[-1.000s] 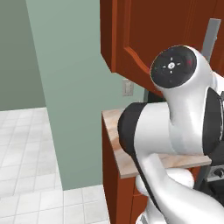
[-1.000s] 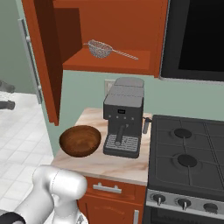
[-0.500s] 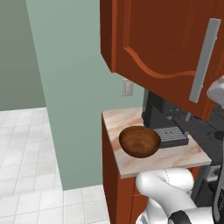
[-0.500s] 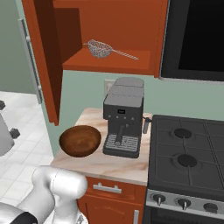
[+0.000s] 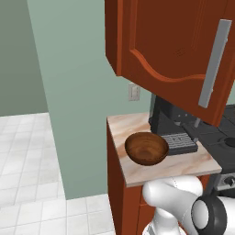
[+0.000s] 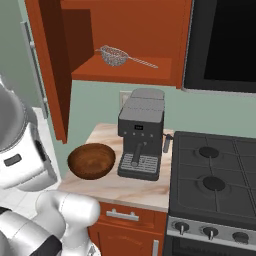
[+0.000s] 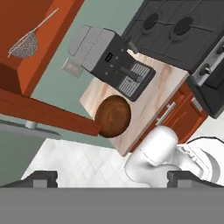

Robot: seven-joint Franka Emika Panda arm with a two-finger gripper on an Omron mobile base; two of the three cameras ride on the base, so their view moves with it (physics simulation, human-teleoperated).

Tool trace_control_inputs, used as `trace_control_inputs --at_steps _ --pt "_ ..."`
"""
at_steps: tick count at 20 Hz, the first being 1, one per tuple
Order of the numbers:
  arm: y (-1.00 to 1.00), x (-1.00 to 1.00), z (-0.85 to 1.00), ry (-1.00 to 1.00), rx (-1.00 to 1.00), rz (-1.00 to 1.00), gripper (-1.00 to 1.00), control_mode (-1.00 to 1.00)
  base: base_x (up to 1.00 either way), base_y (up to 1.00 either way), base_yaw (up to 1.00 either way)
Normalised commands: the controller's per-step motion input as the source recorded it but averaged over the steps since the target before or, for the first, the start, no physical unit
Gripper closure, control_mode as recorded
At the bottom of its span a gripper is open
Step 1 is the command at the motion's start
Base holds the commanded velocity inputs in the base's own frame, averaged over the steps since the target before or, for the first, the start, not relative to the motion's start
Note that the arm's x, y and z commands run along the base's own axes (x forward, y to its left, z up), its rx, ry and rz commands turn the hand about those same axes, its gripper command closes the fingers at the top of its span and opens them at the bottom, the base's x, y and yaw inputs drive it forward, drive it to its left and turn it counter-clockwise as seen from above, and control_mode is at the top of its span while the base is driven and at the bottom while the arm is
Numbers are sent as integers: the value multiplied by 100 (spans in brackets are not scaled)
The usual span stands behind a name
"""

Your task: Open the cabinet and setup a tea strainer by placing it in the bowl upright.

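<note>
Right base view shows tea strainer (image 6: pixel 114 54) inside open cabinet (image 6: pixel 125 40)

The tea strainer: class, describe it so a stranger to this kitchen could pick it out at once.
Find the open reddish-brown wall cabinet above the counter. On its shelf, above the grey coffee machine, lies the tea strainer. It is the shelf's one object: a small silver mesh basket with a thin handle, unlike the wide wooden bowl on the counter below.

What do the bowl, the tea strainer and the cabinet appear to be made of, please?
The bowl looks like dark brown wood with a soft sheen, its grain visible. The tea strainer seems to be silvery metal: a fine mesh basket on a thin wire handle. The cabinet looks like reddish-brown wood, smooth and fairly matte, with a grey, probably metal, bar handle.
</note>
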Motion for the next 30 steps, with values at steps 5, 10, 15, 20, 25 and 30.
trace_control_inputs --at_steps 5,10,15,20,25,30 --pt "-17 0 -12 6 7 0 -100 -100 0 0 0" --pt "-3 31 -34 28 4 0 -100 -100 0 0 0" --pt "-16 27 -36 29 7 1 -100 -100 0 0 0" --pt "-35 3 -15 8 21 6 -100 -100 0 0 0" --pt "-19 5 -8 0 28 12 -100 -100 0 0 0" --pt "0 32 -21 3 31 17 -100 -100 0 0 0"
